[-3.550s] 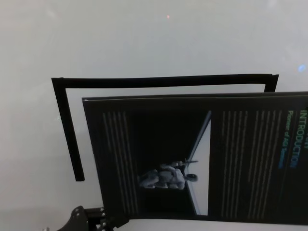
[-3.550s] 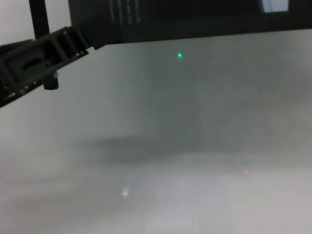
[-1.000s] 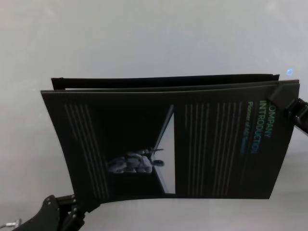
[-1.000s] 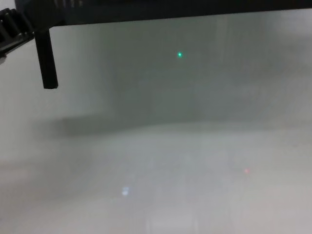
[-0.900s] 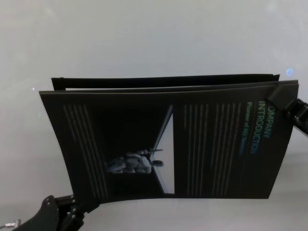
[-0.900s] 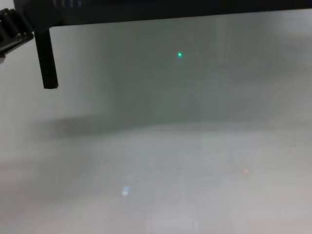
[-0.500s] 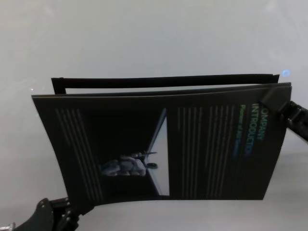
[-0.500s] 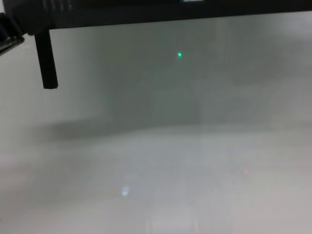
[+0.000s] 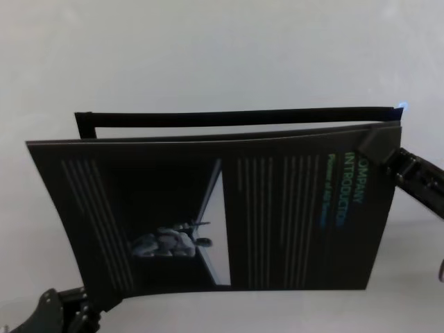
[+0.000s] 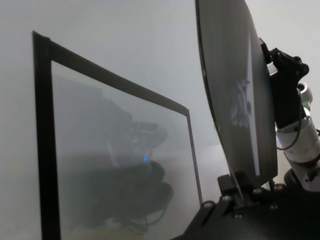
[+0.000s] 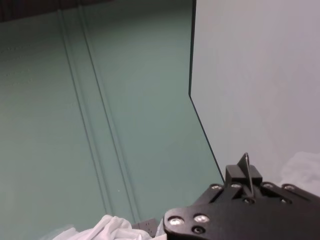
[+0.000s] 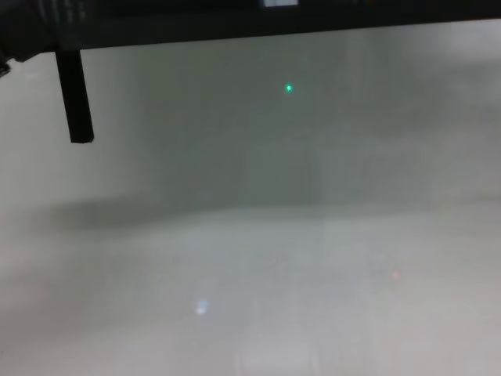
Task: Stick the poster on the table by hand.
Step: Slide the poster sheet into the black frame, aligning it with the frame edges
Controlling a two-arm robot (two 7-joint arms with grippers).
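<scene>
Much of the grip is hidden: in the head view the left gripper (image 9: pixel 89 309) is cut off at the bottom edge, around 7 o'clock of the poster (image 9: pixel 208 211), and only its dark knuckles show beneath the sheet's near-left corner. The right gripper (image 9: pixel 378 147) comes in from the frame's 3 o'clock side, its arm running off the edge, and its tip overlaps the poster's far-right corner at about 1 o'clock. The poster is held above the table (image 9: pixel 208 48), its face toward the head camera, slightly bowed, with the pale text columns, white slanted strip and bluish picture readable. Behind it, from 11 to 1 o'clock, a thin black frame (image 9: pixel 236 116) peeks past the top edge; the sheet covers the rest of it. In the left wrist view the poster (image 10: pixel 235 95) appears edge-on, its lower corner seated in the left gripper (image 10: pixel 235 187), whose fingers are pinched closed on it. In the right wrist view the right gripper (image 11: pixel 245 177) likewise has its fingers closed on a thin sliver of the sheet's corner. The chest view shows only the poster's near edge (image 12: pixel 258 19) along the top, one black frame leg (image 12: pixel 74 94) at 10 o'clock, and bare table (image 12: pixel 274 258) below.
</scene>
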